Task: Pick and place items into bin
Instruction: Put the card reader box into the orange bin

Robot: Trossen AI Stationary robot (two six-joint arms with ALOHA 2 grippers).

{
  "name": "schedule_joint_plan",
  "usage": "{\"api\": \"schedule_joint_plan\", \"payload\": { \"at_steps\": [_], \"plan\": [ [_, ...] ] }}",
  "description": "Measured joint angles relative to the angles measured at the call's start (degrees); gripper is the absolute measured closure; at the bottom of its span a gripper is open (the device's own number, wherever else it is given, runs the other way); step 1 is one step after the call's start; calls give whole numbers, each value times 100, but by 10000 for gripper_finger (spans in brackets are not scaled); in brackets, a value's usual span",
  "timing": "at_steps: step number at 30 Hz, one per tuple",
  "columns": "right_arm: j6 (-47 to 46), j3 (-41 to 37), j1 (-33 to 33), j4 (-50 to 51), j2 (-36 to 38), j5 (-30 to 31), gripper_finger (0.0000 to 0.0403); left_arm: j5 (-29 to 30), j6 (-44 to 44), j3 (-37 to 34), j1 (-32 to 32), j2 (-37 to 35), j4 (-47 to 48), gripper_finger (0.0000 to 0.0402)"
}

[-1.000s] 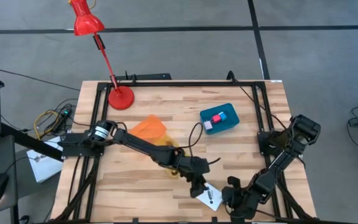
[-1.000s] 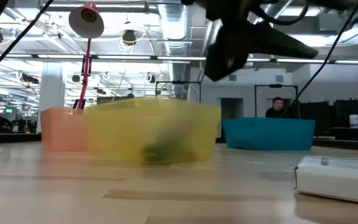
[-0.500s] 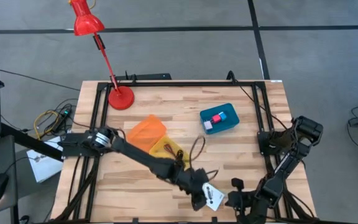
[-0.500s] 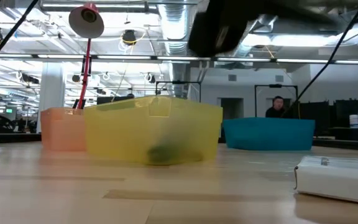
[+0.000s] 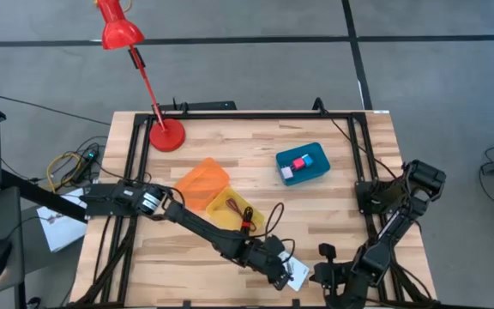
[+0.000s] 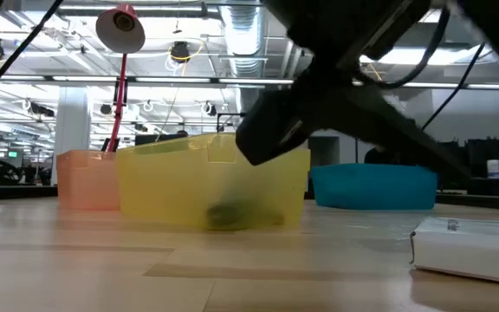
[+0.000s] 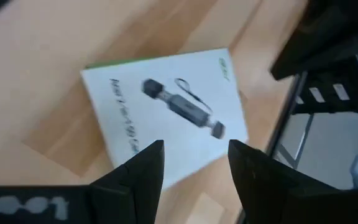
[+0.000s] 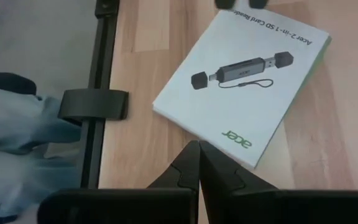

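Note:
A white card with a black picture [image 5: 298, 273] lies flat on the table near its near edge; it also shows in the left wrist view [image 7: 166, 106] and the right wrist view [image 8: 241, 81]. My left gripper [image 5: 283, 273] is open just above the card's edge [image 7: 194, 165], one finger on either side. My right gripper [image 5: 317, 276] is shut and empty [image 8: 197, 163], just right of the card. A dark red cord [image 5: 247, 215] lies in the yellow bin [image 5: 226, 206]. Pink, red and blue cubes [image 5: 298, 163] lie in the blue bin [image 5: 320, 168].
An orange bin [image 5: 202, 178] touches the yellow bin on its far left. A red desk lamp [image 5: 166, 135] stands at the far left corner. A black frame [image 8: 101, 74] runs along the table's edges. In the low view the left arm [image 6: 319, 113] hangs before the bins.
My left gripper has gone toward the table's near edge and down, until it stands over the white card. As the arm moved it uncovered the yellow bin with the cord in it. The card has stayed in place.

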State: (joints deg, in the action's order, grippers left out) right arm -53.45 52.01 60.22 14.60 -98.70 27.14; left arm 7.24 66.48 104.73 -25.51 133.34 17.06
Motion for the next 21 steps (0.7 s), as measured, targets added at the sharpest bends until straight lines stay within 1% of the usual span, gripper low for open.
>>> {"api": "schedule_joint_plan", "payload": {
  "at_steps": [4,7,9,13,21],
  "plan": [
    [54,0,-122,-9,-2,0,403,-64,0,19,113,-1,122,233],
    [58,9,-265,-142,-201,-4,403,-90,-3,17,171,-4,616,233],
    [113,0,-286,-278,-406,-125,403,-91,-9,15,184,-4,830,233],
    [128,26,-262,-616,-678,-70,403,-119,-153,15,180,-4,924,233],
    [-28,20,-198,-740,-719,-54,403,-241,-234,15,220,-4,1009,233]
  ]
}}
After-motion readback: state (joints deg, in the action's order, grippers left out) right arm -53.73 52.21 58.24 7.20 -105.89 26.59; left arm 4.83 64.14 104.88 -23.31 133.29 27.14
